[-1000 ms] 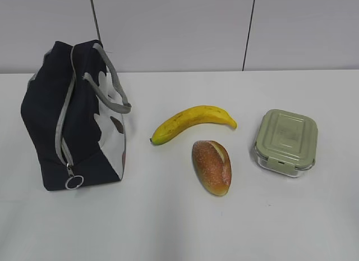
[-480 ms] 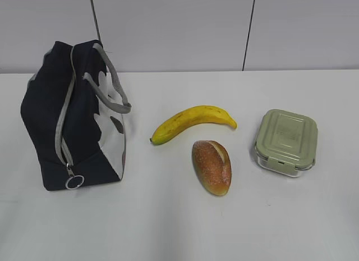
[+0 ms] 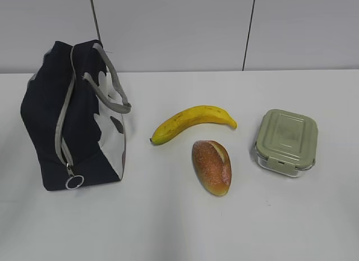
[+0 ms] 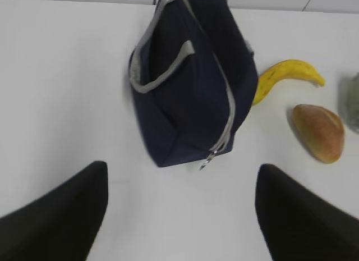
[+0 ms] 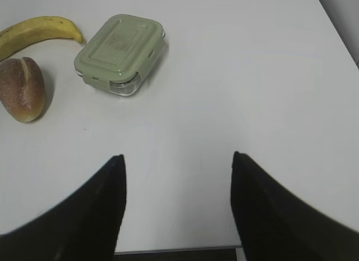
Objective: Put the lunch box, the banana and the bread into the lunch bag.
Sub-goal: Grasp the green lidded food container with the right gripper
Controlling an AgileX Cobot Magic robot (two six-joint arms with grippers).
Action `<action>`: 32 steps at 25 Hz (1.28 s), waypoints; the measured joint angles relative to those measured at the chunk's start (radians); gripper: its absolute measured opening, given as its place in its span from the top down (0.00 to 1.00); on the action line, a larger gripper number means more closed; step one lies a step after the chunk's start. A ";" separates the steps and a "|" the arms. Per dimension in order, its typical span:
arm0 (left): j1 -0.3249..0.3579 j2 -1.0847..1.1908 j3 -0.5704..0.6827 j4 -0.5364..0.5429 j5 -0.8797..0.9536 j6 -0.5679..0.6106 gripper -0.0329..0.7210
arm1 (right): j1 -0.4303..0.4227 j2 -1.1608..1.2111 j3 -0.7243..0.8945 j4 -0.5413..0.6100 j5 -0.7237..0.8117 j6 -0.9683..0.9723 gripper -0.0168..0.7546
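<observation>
The navy lunch bag (image 3: 73, 118) stands at the left of the white table, its grey zipper closed and its ring pull (image 3: 74, 182) at the front; it also shows in the left wrist view (image 4: 190, 81). The banana (image 3: 193, 122) lies mid-table, the bread (image 3: 212, 166) in front of it, and the lunch box (image 3: 286, 141) to the right with its green lid on. My left gripper (image 4: 182, 170) is open and empty, short of the bag. My right gripper (image 5: 178, 159) is open and empty, near the table's front edge, short of the lunch box (image 5: 120, 53). Neither gripper shows in the exterior view.
A pale panelled wall (image 3: 179, 31) runs behind the table. The table's front edge (image 5: 179, 251) shows under the right gripper and its right edge (image 5: 336, 25) at the far right. The banana (image 5: 39, 33) and bread (image 5: 22, 95) lie left of the lunch box.
</observation>
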 joint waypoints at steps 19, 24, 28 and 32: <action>0.000 0.924 -0.537 -0.161 0.068 0.008 0.31 | 0.000 0.000 0.000 0.000 0.000 0.000 0.41; 0.000 1.063 -0.602 -0.161 0.064 0.039 0.34 | 0.000 0.000 0.000 0.000 0.000 0.000 0.41; 0.000 1.134 -0.638 -0.165 0.061 0.044 0.39 | 0.000 0.000 0.000 0.000 0.000 0.000 0.41; 0.000 1.168 -0.640 -0.182 0.060 0.044 0.58 | 0.000 0.000 0.000 0.000 0.000 0.000 0.41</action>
